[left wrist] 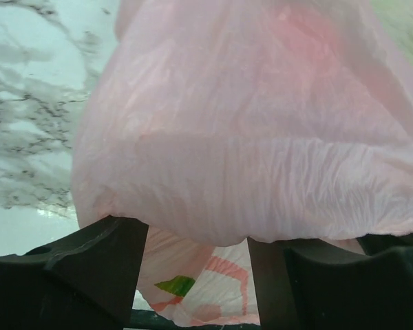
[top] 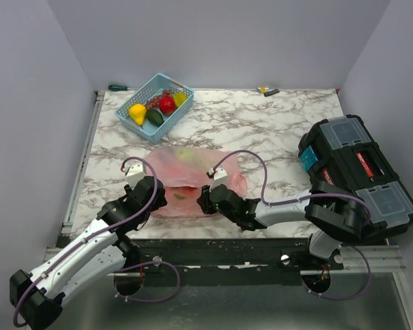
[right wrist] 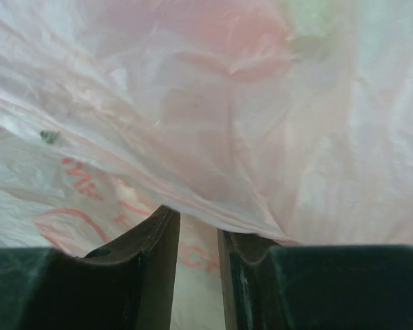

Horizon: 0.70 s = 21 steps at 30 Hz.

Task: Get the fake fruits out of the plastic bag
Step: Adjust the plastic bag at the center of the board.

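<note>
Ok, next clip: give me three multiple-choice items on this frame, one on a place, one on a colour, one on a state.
1. Where on the marble table does the light blue basket stand?
A) far left corner
B) near right corner
C) middle of the near edge

2. What colour is the plastic bag?
A) blue
B) pink
C) black

3. How do the fingers of the left gripper stand?
A) pressed together
B) apart
C) out of view

Answers:
1 A, the top view shows it at the far left.
2 B, it is translucent pink in every view.
3 B, the left wrist view shows a wide gap between them.
</note>
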Each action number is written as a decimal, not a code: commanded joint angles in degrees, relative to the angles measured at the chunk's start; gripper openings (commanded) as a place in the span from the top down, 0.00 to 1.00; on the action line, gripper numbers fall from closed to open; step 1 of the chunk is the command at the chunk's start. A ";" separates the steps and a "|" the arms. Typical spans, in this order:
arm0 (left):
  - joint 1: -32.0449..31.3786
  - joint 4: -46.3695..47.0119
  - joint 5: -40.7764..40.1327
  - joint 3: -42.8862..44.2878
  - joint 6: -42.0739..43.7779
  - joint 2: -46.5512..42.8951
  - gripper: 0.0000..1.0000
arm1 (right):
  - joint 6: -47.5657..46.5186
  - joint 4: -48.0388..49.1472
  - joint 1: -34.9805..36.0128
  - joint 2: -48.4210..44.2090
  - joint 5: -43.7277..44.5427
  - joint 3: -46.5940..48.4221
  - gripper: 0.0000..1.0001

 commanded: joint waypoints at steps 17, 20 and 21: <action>5.31 -4.31 1.46 1.73 -2.15 -16.22 0.36 | 3.31 -7.93 -0.50 -1.11 -3.42 3.59 0.66; 5.31 -6.71 4.78 4.84 1.26 -20.35 0.31 | 2.10 -9.36 -0.51 -3.47 -2.76 3.98 0.59; 5.31 -7.41 5.78 6.21 2.42 -21.32 0.28 | 1.81 -9.73 -0.47 -4.41 -2.68 3.94 0.58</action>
